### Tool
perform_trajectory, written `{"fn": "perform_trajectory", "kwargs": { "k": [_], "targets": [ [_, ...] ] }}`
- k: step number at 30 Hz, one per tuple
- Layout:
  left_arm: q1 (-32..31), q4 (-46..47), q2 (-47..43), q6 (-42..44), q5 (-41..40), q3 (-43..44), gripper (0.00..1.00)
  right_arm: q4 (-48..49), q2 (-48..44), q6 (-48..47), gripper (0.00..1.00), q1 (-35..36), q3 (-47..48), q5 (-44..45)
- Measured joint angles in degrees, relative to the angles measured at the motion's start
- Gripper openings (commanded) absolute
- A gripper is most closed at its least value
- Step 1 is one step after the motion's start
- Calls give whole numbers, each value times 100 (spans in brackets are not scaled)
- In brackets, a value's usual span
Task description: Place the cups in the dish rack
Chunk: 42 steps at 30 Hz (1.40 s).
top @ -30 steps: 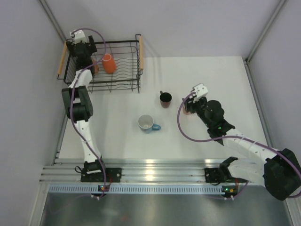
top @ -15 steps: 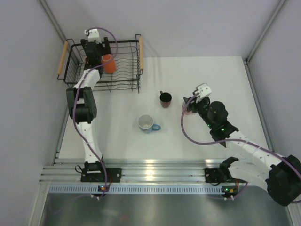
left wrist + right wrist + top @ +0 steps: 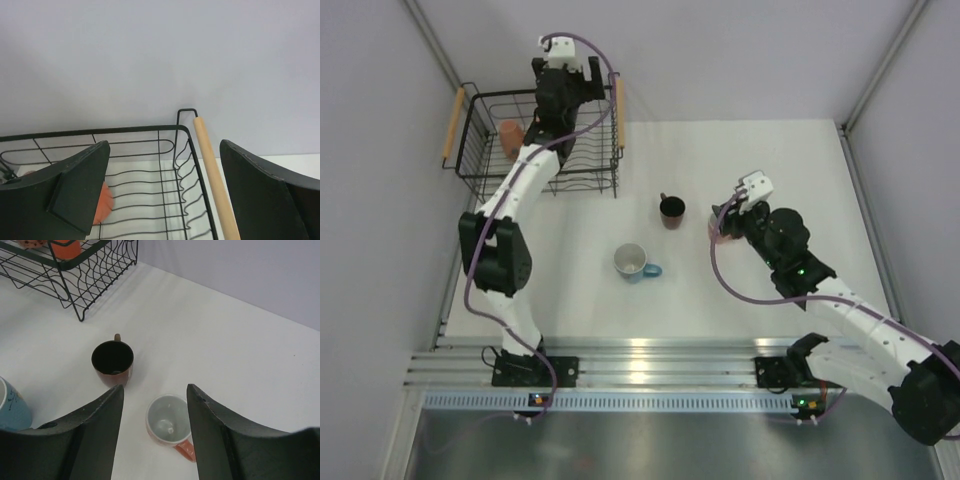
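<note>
Two pincers show, both with jaws apart and nothing clamped. The left pincer [image 3: 165, 145] hangs wide open over the far right corner of the dish rack [image 3: 585, 150], just beside its right wooden handle [image 3: 212, 175] and close to the back wall. The right pincer [image 3: 155, 390] hovers over a salmon-pink cup [image 3: 167, 421] that stands upright on the counter [image 3: 770, 160], its fingers only partly open.

Five cups show in all. Two are in the rack: an orange cup [image 3: 65, 247] and a second pink cup [image 3: 510, 135] at its left end. Three stand on the counter: the salmon-pink one, a dark cup [image 3: 112, 362] near it, and a blue cup [image 3: 632, 262] nearer the arm bases.

The rack fills the counter's far left corner. Open counter lies between rack and dark cup, and along the right side. Dark marks on the blue cup are too small to read.
</note>
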Motion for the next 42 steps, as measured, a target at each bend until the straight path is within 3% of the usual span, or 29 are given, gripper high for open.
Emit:
{"fn": "perform_trajectory", "kwargs": {
  "k": [4,16,20,25,30,42],
  "targets": [
    [-68,22,-1154,-514,-175,-935,91,-520,-13,61,55,0,452,-17],
    [-1132,-310,-2822,-905,-546,-3963,99,-2085,-133,579,56,15,1110,-319],
    [-1141,-640,-3936,-975,-717,-4857,99,-2334,-94,896,56,195,1128,-304],
    [-1134,-918,-5331,-964,-1132,-5021,99,-2361,634,1209,55,1095,1401,39],
    [-1134,-1314,-6057,-968,-1390,-5023,99,-2288,1919,1530,54,2024,2006,372],
    [-1134,-2284,-6323,-1130,-1279,-5086,99,-2312,3084,2098,54,2317,2583,546]
  ]
}}
